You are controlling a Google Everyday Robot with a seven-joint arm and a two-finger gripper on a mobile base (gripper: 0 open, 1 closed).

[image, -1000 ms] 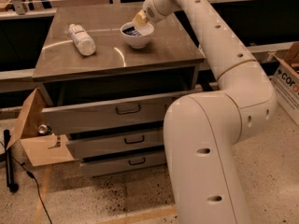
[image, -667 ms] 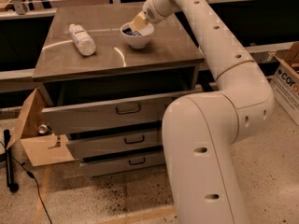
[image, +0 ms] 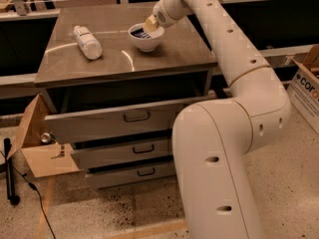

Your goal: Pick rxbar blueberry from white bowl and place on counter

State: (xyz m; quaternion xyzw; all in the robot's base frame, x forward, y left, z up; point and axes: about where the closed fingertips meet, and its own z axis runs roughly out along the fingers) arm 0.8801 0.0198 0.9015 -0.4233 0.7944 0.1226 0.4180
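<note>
1. The gripper [image: 151, 24] dips over the right rim of the white bowl [image: 145, 45]; it is only a little open, but whether it is holding anything cannot be told.
2. The rxbar blueberry [image: 141, 34] lies inside the bowl, just beside the gripper.
3. The bowl stands on the counter [image: 169, 54]; a white bottle [image: 87, 42] lies on its side well apart.
</note>
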